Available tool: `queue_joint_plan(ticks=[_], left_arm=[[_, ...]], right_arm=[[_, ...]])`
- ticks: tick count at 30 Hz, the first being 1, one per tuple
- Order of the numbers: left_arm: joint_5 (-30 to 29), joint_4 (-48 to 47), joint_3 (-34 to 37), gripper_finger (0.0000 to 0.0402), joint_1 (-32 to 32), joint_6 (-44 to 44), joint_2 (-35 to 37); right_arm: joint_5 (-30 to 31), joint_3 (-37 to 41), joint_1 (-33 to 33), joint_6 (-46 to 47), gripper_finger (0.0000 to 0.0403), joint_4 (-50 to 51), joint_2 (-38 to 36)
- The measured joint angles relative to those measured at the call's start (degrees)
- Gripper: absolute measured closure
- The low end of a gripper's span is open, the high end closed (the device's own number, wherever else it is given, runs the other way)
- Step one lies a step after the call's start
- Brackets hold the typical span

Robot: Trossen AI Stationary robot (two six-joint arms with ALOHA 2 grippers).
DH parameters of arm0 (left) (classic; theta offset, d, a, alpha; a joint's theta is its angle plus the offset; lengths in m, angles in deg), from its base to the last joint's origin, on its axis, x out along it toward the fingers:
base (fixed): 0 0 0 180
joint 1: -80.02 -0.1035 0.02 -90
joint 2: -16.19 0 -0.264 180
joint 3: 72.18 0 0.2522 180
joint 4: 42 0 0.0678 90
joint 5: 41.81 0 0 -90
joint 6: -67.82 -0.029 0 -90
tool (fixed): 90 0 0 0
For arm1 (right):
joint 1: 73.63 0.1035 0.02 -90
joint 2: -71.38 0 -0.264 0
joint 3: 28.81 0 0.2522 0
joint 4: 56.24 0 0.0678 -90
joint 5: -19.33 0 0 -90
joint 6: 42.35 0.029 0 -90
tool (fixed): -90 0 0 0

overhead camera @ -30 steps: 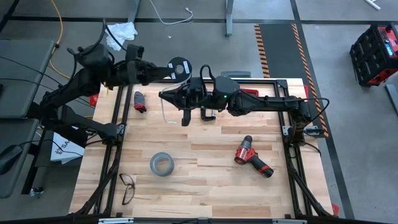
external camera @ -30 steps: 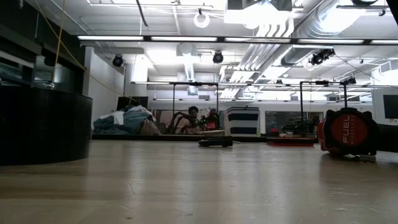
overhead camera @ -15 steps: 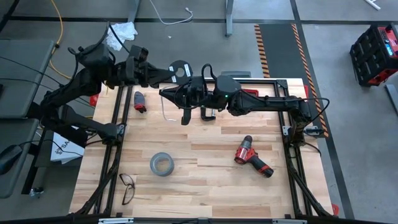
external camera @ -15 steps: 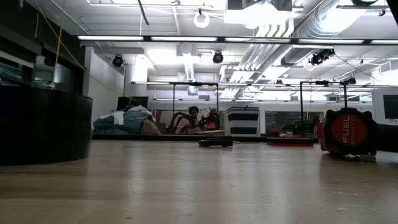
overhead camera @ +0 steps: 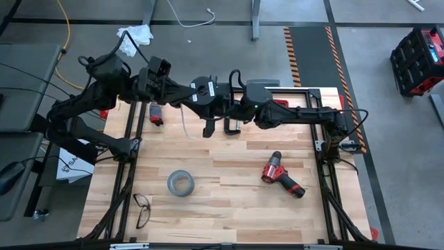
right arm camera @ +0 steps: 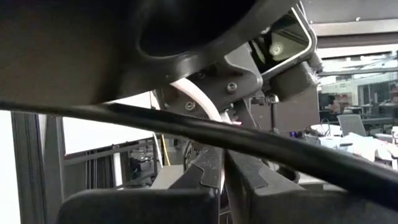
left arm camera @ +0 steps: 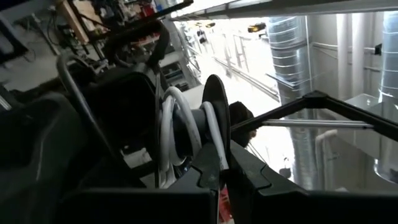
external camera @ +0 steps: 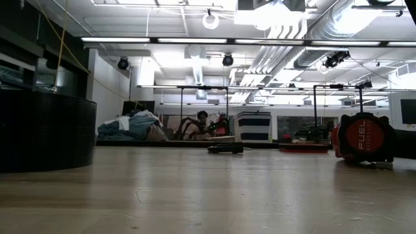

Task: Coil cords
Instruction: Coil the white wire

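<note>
- Black and round, the spool (overhead camera: pixel 202 88) is held in the air above the far edge of the wooden surface (overhead camera: pixel 236 194), where the two arms meet.
- Left end effector (overhead camera: pixel 193 89) reaches in from the left and is clenched on the spool's thin flange; the left wrist view shows the disc edge (left arm camera: pixel 214 118) pinched between its fingertips.
- White cord (left arm camera: pixel 171 134) is wound in a few turns around the spool's hub, and one thin strand (overhead camera: pixel 182 119) hangs down toward the surface just below the arms.
- Right end effector (overhead camera: pixel 208 104) comes in from the right, just beside the spool, with its fingers pressed together; whether it pinches the cord I cannot tell.
- Grey tape roll (overhead camera: pixel 180 182) lies near the left front of the surface, with a pair of glasses (overhead camera: pixel 142 208) nearer still.
- Red drill (overhead camera: pixel 282 175) lies on the right side, well apart from the spool.
- Small grey-and-red thing (overhead camera: pixel 155 112) lies at the far left, below the left arm.
</note>
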Motion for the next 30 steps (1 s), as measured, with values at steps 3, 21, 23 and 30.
queue_joint_plan(ticks=[3,21,23,30], left_arm=[[1.8,0.0,0.0,0.0397,0.6,1.4,0.0],[5.1,-12.1,0.0,0.0397,2.4,0.6,4.0],[5.0,-14.7,0.0,0.0397,2.5,-0.3,4.6],[3.2,-24.6,-0.1,0.0397,2.5,-7.6,6.7]], right_arm=[[0.0,0.1,0.0,-0.8,0.0403,-1.2,0.1],[-0.3,0.2,-1.8,-2.4,0.0403,-1.2,0.2],[-0.8,0.2,-2.2,-2.3,0.0403,-1.1,0.2],[-1.8,0.2,-3.4,-2.4,0.0403,1.7,0.2]])
